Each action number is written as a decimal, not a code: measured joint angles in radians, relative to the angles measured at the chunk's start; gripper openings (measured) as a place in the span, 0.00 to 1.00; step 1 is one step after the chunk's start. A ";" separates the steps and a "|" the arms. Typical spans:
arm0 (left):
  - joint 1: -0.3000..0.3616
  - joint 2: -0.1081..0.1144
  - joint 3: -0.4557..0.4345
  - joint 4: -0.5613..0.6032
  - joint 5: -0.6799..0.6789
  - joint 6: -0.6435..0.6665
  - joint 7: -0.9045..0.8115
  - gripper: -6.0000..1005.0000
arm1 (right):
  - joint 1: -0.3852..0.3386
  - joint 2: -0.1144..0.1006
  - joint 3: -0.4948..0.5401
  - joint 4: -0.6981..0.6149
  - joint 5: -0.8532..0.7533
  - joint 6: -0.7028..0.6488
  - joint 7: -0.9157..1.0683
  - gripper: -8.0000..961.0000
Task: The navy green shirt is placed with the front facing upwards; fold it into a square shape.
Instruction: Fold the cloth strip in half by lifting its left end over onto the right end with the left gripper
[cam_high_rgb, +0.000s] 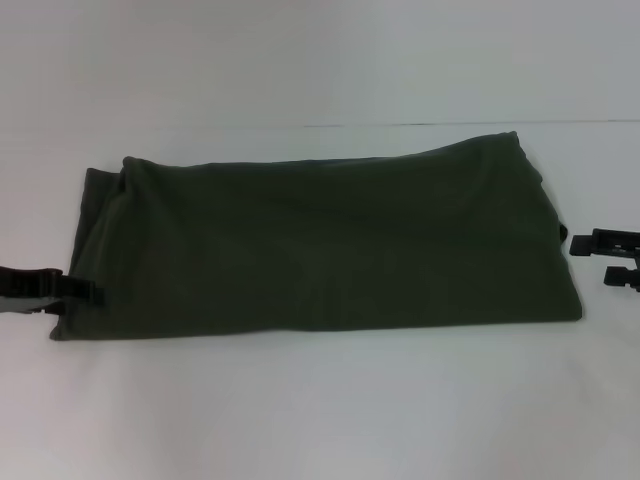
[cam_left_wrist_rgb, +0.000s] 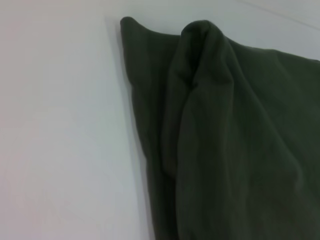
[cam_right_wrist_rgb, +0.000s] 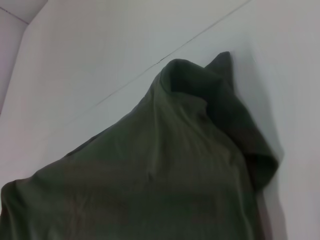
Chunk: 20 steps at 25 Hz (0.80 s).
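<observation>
The navy green shirt lies folded, long axis left-right, between both grippers; finger states unclear.

Dark olive-green cotton shirt lay folded on a plain white table surface, w/ a lower layer's straight edge & pointed corner showing beside a thicker, rumpled top fold that bulged up near that corner.

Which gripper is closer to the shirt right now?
Left. The left gripper touches the navy green shirt at its left edge; the right gripper sits just off its right edge.
</observation>
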 joint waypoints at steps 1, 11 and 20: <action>0.000 0.000 0.002 0.001 0.001 -0.001 0.000 0.63 | 0.000 0.002 0.000 -0.001 0.000 0.000 0.000 0.98; -0.003 0.001 -0.001 0.010 0.037 -0.037 -0.001 0.63 | 0.005 0.006 -0.004 0.000 0.000 0.005 -0.002 0.98; -0.007 -0.001 0.008 -0.005 0.042 -0.022 -0.003 0.62 | 0.004 0.007 -0.002 0.000 0.000 0.005 -0.002 0.98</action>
